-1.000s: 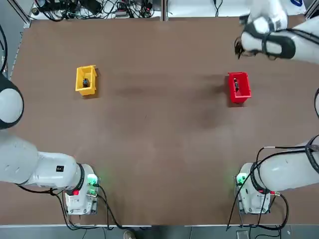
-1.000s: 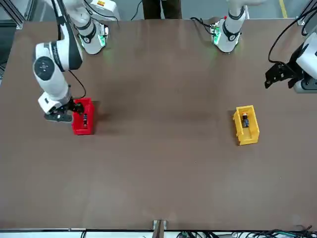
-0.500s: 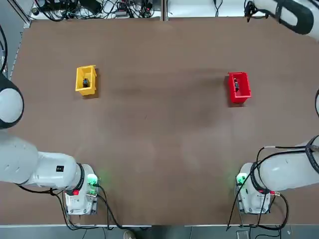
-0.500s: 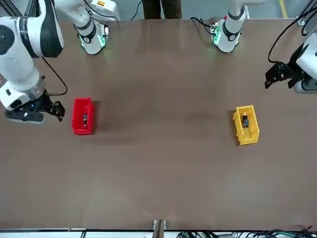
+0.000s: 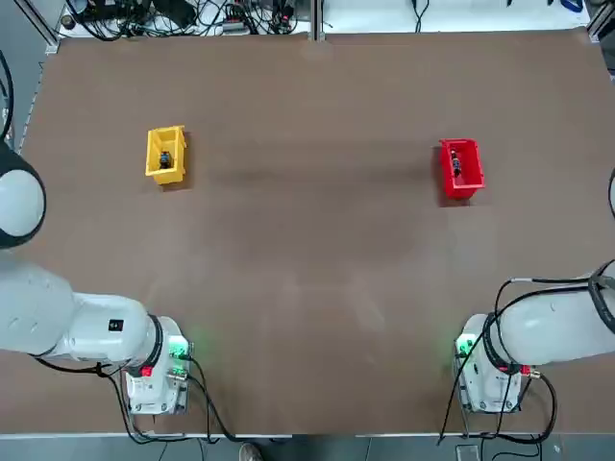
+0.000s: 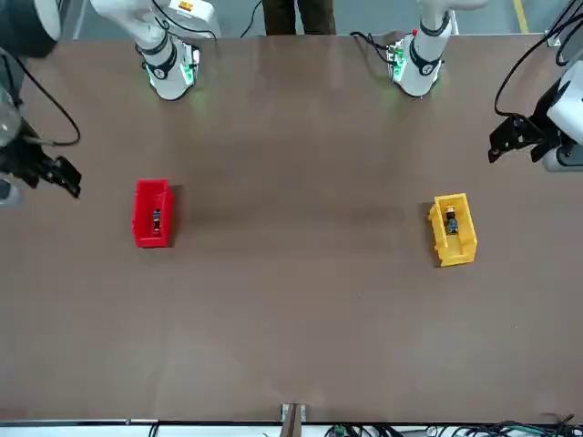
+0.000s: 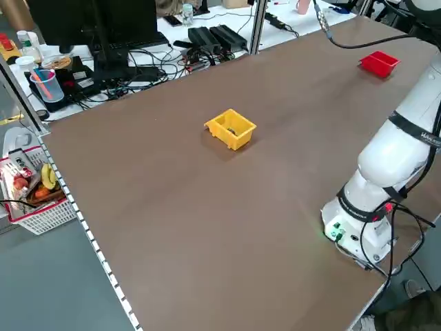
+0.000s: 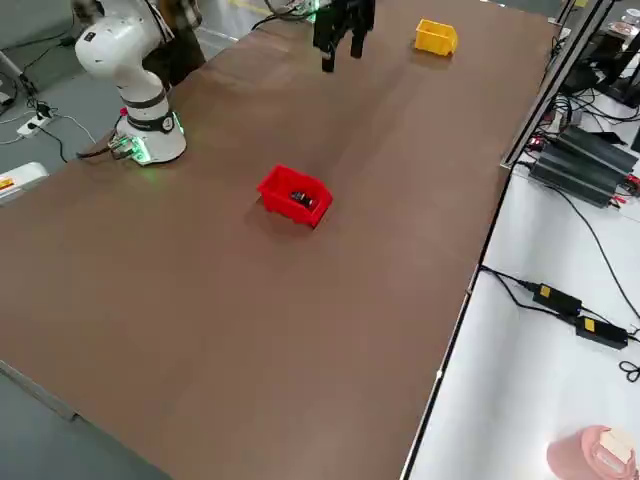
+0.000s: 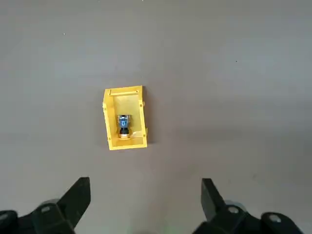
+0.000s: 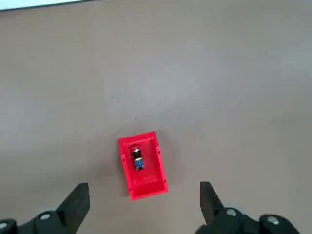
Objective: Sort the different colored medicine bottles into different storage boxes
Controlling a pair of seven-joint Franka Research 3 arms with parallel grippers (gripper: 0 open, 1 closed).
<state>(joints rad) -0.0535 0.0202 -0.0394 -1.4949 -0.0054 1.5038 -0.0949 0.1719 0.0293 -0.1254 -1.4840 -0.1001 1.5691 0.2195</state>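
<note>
Left claw (image 9: pixel 145 204): wide open, empty | Right claw (image 10: pixel 145 207): wide open, empty

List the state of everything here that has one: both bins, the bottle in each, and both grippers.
yellow bin: upright, open-topped, holding one bottle
red bin: upright, open-topped, holding one bottle
bottle in the yellow bin: lying down
bottle in the red bin: lying down
left gripper: open, empty, off the yellow bin
right gripper: open, empty, off the red bin
</note>
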